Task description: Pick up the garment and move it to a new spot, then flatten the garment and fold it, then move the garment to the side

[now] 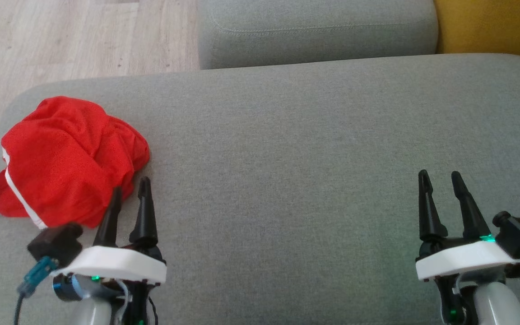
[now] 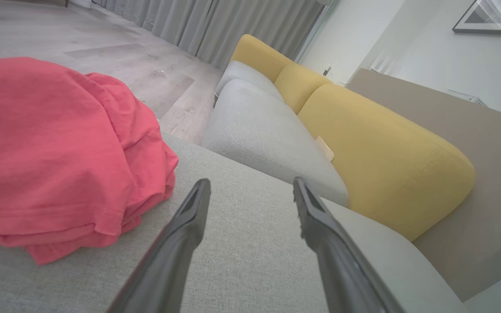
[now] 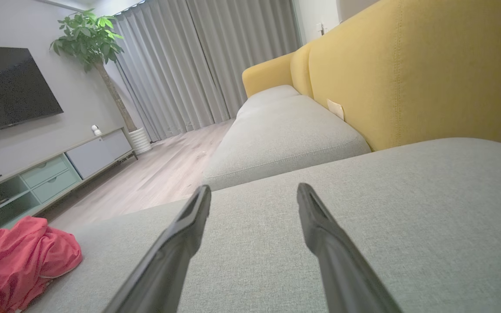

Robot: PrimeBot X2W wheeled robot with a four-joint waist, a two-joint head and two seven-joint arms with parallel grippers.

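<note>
Red garment (image 1: 68, 153) bunched (shape hidden), left jaws spread beside it, right jaws spread

No text, brand or number can be read anywhere. A small pale tag (image 3: 335, 108) sits on the yellow backrest (image 3: 407, 65) (too small to show any print).
</note>
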